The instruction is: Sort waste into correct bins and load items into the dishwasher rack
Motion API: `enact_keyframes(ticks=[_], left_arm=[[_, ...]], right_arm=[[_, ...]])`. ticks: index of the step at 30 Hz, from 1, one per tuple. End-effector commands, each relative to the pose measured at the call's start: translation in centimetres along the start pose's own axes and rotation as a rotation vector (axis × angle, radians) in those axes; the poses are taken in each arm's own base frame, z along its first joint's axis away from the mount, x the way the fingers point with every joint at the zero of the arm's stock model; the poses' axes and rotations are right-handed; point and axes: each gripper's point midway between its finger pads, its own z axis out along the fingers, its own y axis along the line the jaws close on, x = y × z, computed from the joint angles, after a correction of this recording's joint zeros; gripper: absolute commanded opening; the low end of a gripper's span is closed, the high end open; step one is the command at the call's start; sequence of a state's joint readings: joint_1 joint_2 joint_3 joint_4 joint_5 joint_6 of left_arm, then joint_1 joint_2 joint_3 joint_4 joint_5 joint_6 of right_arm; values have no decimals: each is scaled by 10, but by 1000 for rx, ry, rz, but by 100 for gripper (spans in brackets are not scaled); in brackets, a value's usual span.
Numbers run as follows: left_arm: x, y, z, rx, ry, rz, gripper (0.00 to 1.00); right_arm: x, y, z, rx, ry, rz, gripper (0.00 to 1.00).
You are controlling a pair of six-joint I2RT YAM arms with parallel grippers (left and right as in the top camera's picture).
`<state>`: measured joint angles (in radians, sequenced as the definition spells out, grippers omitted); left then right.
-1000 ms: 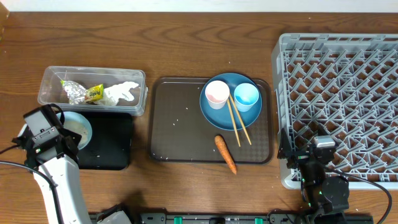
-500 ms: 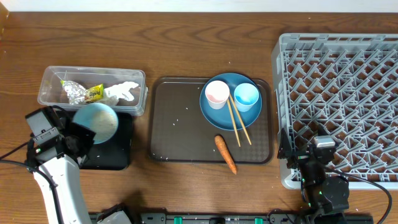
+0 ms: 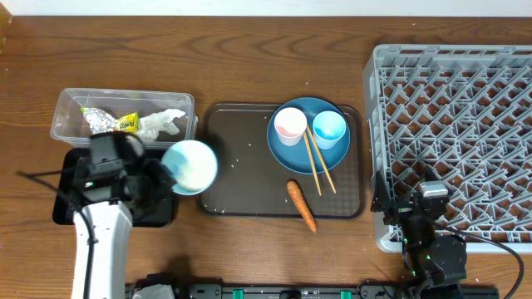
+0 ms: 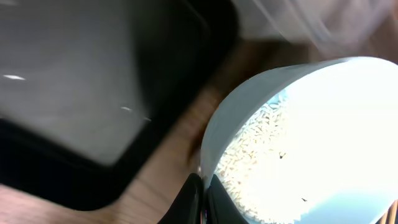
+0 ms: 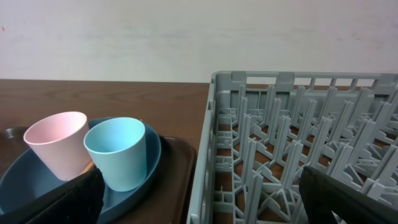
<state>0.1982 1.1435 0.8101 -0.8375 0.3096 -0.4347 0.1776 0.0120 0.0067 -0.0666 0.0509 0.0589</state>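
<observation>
The left claw (image 4: pixel 200 200) is clamped narrow on the rim of the bowl (image 3: pixel 189 166), one finger inside and one outside. It holds the bowl roughly upright above the strip of table between the black tray (image 3: pixel 154 208) and the left edge of the brown tray (image 3: pixel 241 183). The bowl looks stiff, smooth and fairly light. A single pinch on a thin rim will probably let it swing or slip, so slow turns suit it better than jerks. Rice (image 4: pixel 249 155) clings in a patch to the inner wall. The grains are loose and light and likely to drop once the bowl is tipped, so the mouth is best aimed over a bin rather than the wood. Just behind the bowl stands the clear tub (image 3: pixel 58 116) with foil (image 3: pixel 101 123) and tissue (image 3: pixel 165 122) in it, and its near wall is the edge to keep clear of. Toward the rack (image 3: pixel 465 100) the way crosses the plate (image 3: pixel 291 154), which carries the upright pink cup (image 3: pixel 290 124), the blue cup (image 3: pixel 330 128) and the chopsticks (image 3: pixel 318 162). The carrot (image 3: pixel 301 205) lies near the brown tray's front edge. A high carry should clear the cups. The right claw (image 3: pixel 432 199) stands wide and empty at the rack's front left corner, so the rack's back rows offer more open room.
</observation>
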Motion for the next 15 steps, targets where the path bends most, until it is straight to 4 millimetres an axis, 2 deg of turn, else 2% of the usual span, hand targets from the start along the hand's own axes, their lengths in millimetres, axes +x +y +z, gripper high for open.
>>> enact_keyframes(ticks=[1,6,10,15], left_arm=[[13,-22,1,36,27,112,6],[33,-36,9,2,57,228,6],[44,-41,17,-50,58,299,6],[54,-58,31,-37,77,378,6]], right_arm=[[0,-3,0,13,0,-10,99],[0,-3,0,13,0,-10,99],[0,-3,0,13,0,-10,99],[0,-3,0,13,0,-10,99]])
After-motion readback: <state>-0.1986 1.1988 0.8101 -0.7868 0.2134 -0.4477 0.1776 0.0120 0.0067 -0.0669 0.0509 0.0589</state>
